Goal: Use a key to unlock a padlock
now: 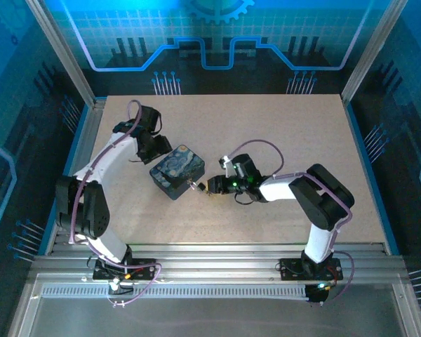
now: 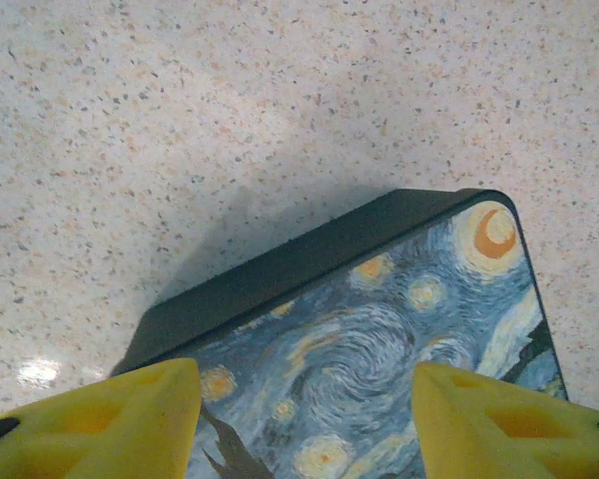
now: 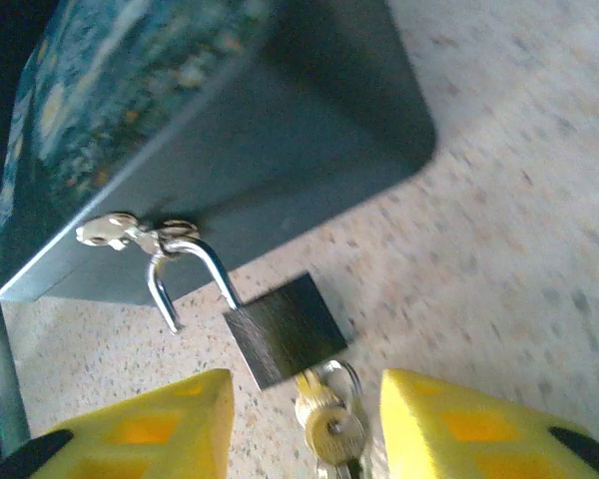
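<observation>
A small dark padlock point(image 3: 285, 329) hangs by its silver shackle point(image 3: 185, 269) from the hasp on the side of the dark blue swirl-painted box point(image 3: 230, 130). One shackle leg stands free of the body. The key point(image 3: 329, 429), brass-coloured with a ring, sticks out of the padlock's underside. My right gripper point(image 3: 304, 389) is open, its yellow fingers point(image 3: 160, 429) on either side of the key and apart from it. In the top view the padlock point(image 1: 195, 186) lies between the box point(image 1: 177, 170) and the right gripper point(image 1: 212, 186). My left gripper point(image 2: 304, 394) is open beside the box, just off its far-left side.
The box sits left of centre on the speckled tabletop point(image 1: 288, 133). Metal rails point(image 1: 217, 256) run along the near edge by the arm bases. Blue panel walls stand around the table.
</observation>
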Available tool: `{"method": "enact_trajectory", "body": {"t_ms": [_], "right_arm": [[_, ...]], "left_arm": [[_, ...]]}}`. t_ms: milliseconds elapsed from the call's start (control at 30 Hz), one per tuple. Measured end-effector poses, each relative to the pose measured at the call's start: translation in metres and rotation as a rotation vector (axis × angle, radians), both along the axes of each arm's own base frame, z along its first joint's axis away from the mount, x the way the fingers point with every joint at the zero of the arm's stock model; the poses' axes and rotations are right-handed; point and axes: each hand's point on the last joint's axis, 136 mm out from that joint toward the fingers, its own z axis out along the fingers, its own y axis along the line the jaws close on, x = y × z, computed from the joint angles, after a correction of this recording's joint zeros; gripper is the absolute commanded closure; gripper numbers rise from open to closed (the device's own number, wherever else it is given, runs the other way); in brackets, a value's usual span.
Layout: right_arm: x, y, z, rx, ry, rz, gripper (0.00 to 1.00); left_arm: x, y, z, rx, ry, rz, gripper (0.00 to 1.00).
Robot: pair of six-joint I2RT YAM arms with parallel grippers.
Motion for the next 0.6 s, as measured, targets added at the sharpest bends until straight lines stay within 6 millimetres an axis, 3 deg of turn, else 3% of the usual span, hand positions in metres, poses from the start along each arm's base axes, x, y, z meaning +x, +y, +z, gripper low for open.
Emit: {"method": "enact_trajectory", "body": {"t_ms": [200,500,600], "right_arm": [[0.012,0.016,0.008,-0.08,-0.124,0.132,0.51],[-0.01,0.024,-0.026,-0.233,-0.149,0.27,0.49],[-0.007,0.028,-0.025,-0.254,-0.168,0.274,0.5]], "left_arm": [[0.002,0.004,-0.014,0.009,0.031,-0.021,0.42],[0.005,0.0,-0.021,0.002,0.041,-0.053,0.41],[0.003,-0.001,-0.026,-0.001,0.047,-0.062,0.41]]}}
